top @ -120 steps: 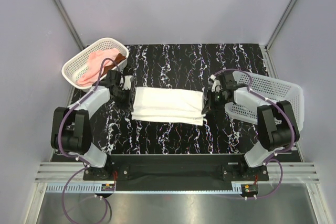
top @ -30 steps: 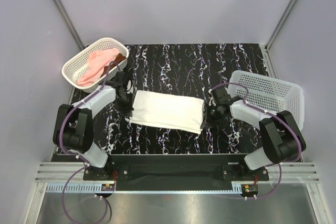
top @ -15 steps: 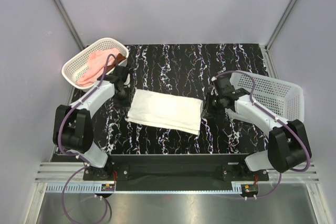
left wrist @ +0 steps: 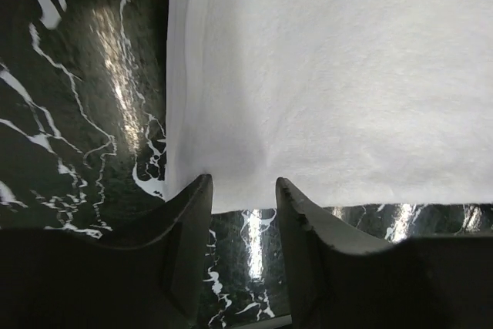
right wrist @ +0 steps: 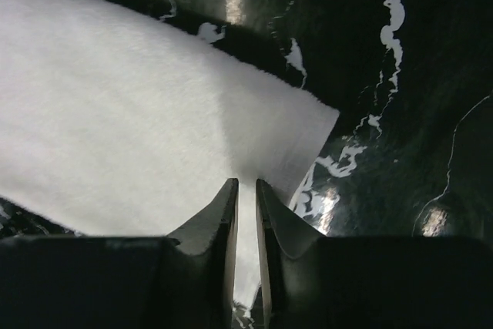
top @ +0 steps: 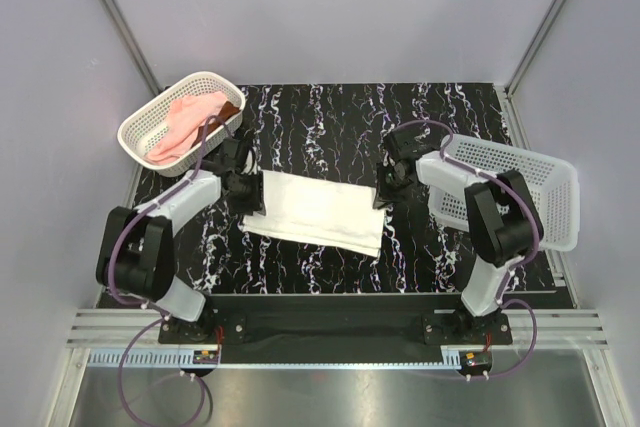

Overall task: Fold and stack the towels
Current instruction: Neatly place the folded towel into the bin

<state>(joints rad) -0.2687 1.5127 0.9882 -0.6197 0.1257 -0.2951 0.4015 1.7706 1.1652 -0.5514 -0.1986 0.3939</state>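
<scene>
A cream-white towel [top: 318, 212] lies folded flat on the black marbled table [top: 330, 117]. My left gripper [top: 250, 190] is at its left edge. In the left wrist view this gripper [left wrist: 243, 186] stands open, its tips at the towel's [left wrist: 323, 75] hem, with the hem and table between the jaws. My right gripper [top: 383, 190] is over the towel's far right corner. In the right wrist view its jaws [right wrist: 246, 184] are a narrow slit apart above the towel [right wrist: 115, 129]. A pale pink towel [top: 180, 119] and a rust-brown towel [top: 229, 109] lie in the left basket.
A white lattice basket [top: 135, 132] sits at the back left, holding the two other towels. A larger white lattice basket [top: 510, 187] lies at the right, close behind my right arm. Grey walls enclose the table on three sides.
The left gripper, shut a second ago, has opened and let go of the cream-white towel. The right gripper moved to the far right corner and narrowed again; the left moved back to the left edge.
</scene>
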